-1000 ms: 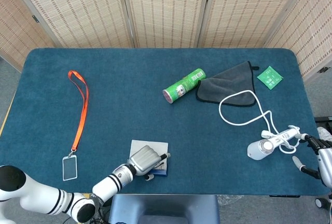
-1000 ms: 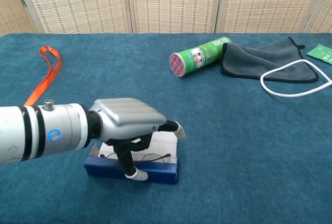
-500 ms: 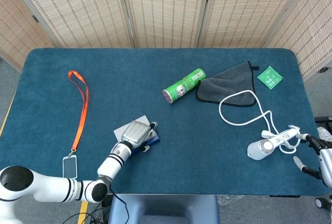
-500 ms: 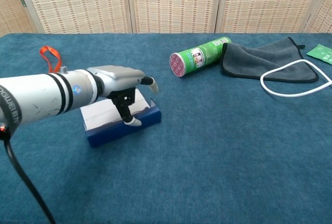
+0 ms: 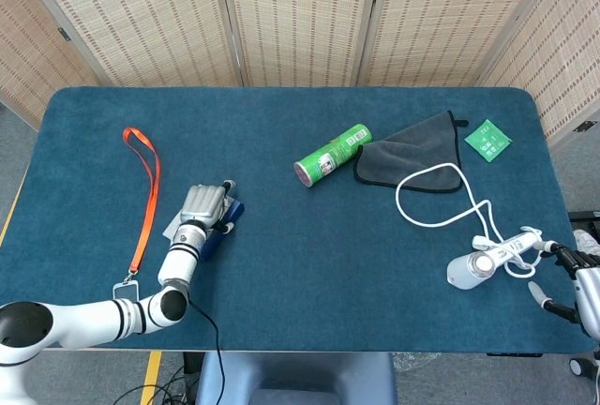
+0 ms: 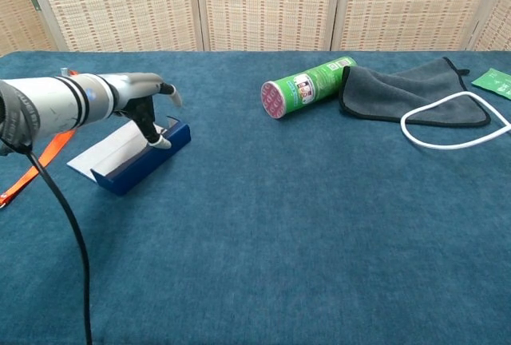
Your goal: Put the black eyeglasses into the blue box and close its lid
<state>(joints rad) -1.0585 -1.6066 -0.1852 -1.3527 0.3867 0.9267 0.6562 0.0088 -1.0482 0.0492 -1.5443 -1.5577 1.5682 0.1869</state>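
On the table (image 5: 281, 142), left of centre, head view: locate the box (image 5: 229, 212) just right of the lanyard (image 5: 150, 189), mostly covered by the left hand (image 5: 202, 206). Read the left hand as gripping the box, fingers laid over its top. Note the right hand (image 5: 583, 288) at the far right edge, near the white device (image 5: 473, 267), fingers apart, holding nothing. Do not expect to find the glasses here; hidden under the hand.

In the chest view: find the box resting at an angle, with the white lid (image 6: 104, 152) lying open and sloping away to the left. Note one fingertip (image 6: 162, 142) down on the box's right end wall, the other fingers stretched out above. Treat the thin dark arc (image 6: 171, 121) above that wall as the edge of the box's upright end flap; cannot confirm the glasses inside the box, as the wall hides the interior.

For the closing step, as a judgement:
- Check first that no part of the glasses stands above the rim; press down any raised part before moving the lid.
- Release the end wall gently, without dragging the box toward the lanyard.
- Slide the fingers under the lid's free edge on the left and swing it over toward the right.
- Press flat along the lid's front edge, not at one corner, to avoid tipping the box.
- Keep the right hand parked clear of the cable.
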